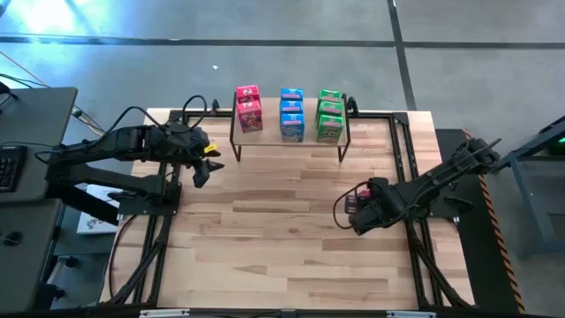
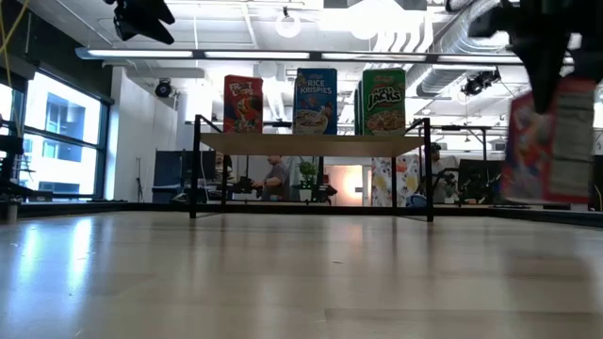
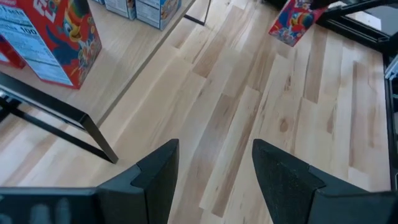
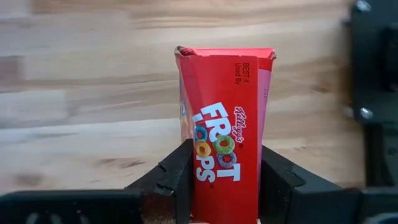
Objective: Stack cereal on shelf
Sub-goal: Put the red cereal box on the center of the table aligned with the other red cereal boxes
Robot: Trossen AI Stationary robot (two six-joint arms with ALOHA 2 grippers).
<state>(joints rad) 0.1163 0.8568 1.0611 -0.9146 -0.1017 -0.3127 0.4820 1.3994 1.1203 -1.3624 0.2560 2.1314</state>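
Note:
The shelf (image 1: 291, 132) stands at the table's far middle, a light plank on thin black legs. Red-pink (image 1: 249, 108), blue (image 1: 292, 113) and green (image 1: 329, 115) cereal boxes stand upright on it in three rows. Over the table's right part, my right gripper (image 1: 355, 208) is shut on another red-pink cereal box (image 4: 224, 124), which also shows in the low view (image 2: 551, 141). My left gripper (image 3: 214, 174) hangs open above the table near the shelf's left end (image 1: 205, 163), with nothing between its fingers. My right gripper pinches the red-pink box between its two fingers (image 4: 177, 180), one on each broad face (image 4: 264, 155), across the box's thin dimension. The fingers point steeply down from above. The box hangs below them, a little tilted, clear of the table.
A black frame runs along the table's edges (image 1: 402, 159) beside the right arm. Bare wooden tabletop (image 1: 282, 238) lies between the shelf and the near edge. A desk with a keyboard (image 1: 13, 163) stands off the table's left side.

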